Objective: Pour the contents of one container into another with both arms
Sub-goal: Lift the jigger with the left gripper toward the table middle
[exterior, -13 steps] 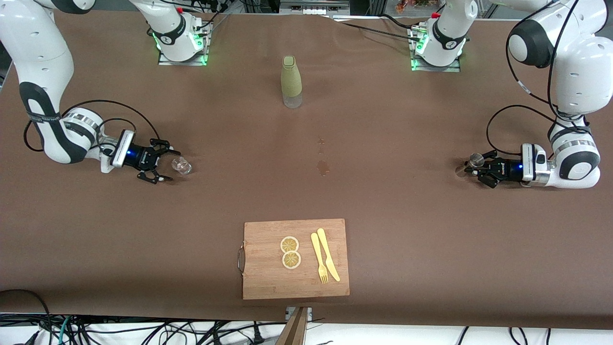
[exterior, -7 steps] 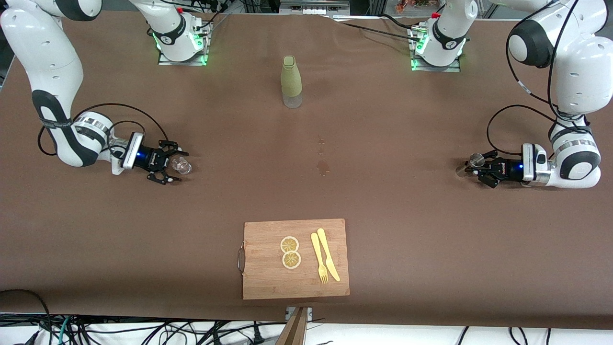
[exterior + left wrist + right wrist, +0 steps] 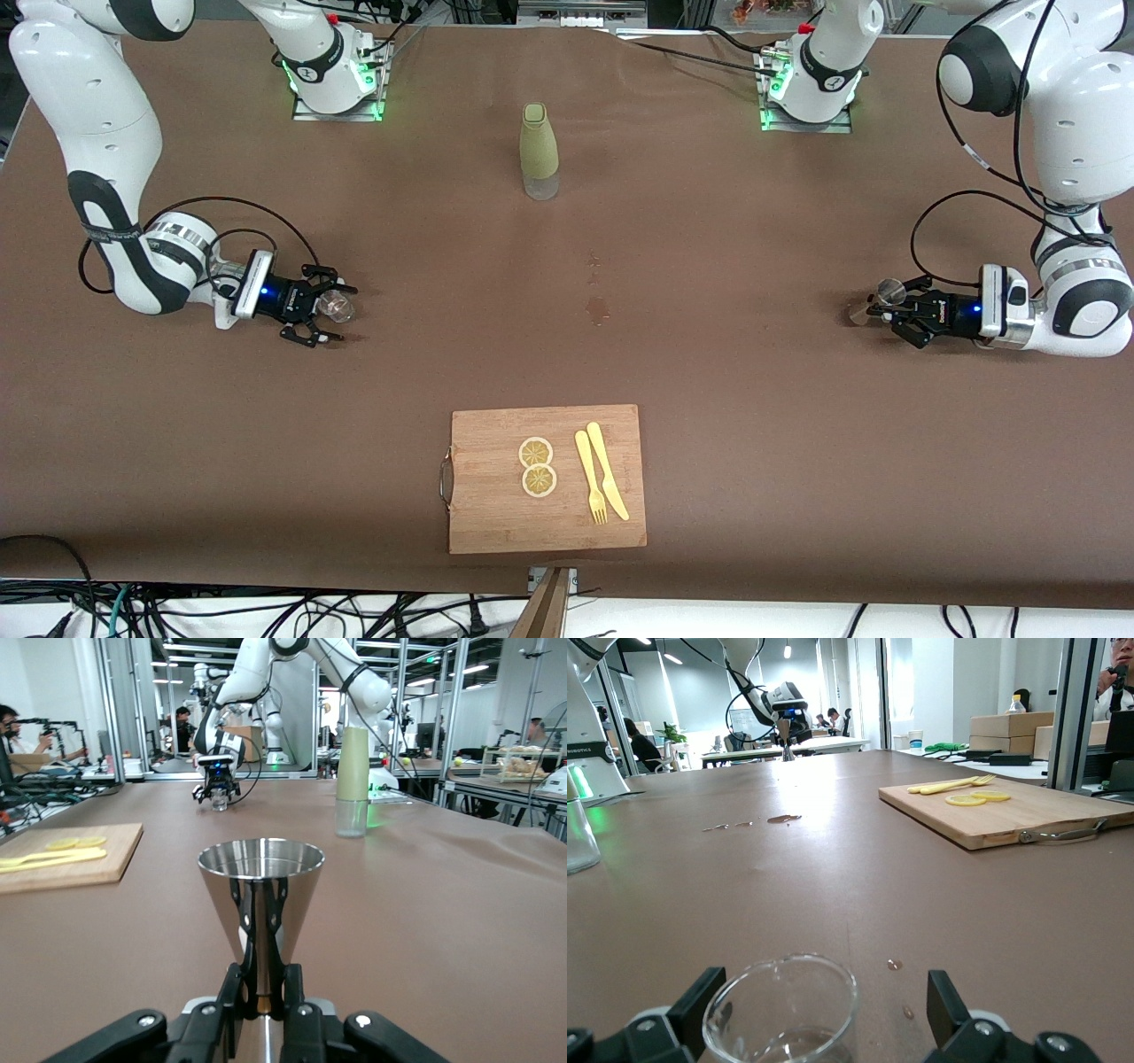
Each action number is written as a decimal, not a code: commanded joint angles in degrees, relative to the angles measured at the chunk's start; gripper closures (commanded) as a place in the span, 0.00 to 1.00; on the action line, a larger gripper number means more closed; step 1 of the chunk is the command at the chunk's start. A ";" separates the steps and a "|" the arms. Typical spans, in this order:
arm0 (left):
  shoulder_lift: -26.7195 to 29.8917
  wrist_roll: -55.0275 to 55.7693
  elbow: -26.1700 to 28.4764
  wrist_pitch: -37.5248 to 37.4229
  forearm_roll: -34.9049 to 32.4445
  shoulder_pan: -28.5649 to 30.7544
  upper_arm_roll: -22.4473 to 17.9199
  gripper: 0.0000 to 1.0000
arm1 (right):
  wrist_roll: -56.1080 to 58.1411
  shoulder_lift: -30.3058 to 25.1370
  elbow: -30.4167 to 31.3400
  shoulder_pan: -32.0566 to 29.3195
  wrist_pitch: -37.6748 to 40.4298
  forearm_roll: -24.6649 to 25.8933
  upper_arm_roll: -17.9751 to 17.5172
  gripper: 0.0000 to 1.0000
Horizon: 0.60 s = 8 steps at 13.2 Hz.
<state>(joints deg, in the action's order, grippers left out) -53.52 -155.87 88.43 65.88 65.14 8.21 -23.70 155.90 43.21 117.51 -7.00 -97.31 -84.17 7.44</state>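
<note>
**Both vessels reached, pour not yet begun**

At the right arm's end of the table, the glass tumbler [image 3: 337, 306] is seen standing upright on the brown cloth, with the right gripper [image 3: 324, 313] set around it; its fingers [image 3: 698, 1000] are spread wide on either side of the rim, and no contact is shown. A grasp is judged to be the step outstanding there. At the left arm's end, the silver jigger [image 3: 889, 290] is held at its narrow waist by the left gripper [image 3: 886, 310], the fingers [image 3: 232, 996] drawn narrow against the stem. The jigger's lift has begun; lifting the tumbler, meeting and tipping are all judged to remain. Between the two, a wide stretch of bare cloth is left open; the olive-green bottle [image 3: 539, 151] and cutting board [image 3: 547, 478] lie well apart from that line
</note>
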 commanded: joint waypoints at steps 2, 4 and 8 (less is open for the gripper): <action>0.78 3.00 0.52 0.21 9.89 -5.82 0.85 1.00 | 3.00 1.61 -0.44 0.67 0.36 -1.26 -0.06 0.00; 0.96 6.62 0.52 5.02 13.78 -8.64 3.46 1.00 | 3.00 1.87 -0.44 0.84 0.45 -1.35 -0.06 0.01; 1.66 15.41 1.31 16.35 22.29 -14.88 11.19 1.00 | 3.00 1.96 -0.80 0.84 0.80 -1.17 -0.06 0.39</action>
<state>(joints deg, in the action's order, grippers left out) -53.23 -143.22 88.47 77.77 83.62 -3.98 -14.72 155.90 44.23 117.37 -6.34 -97.28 -84.24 7.41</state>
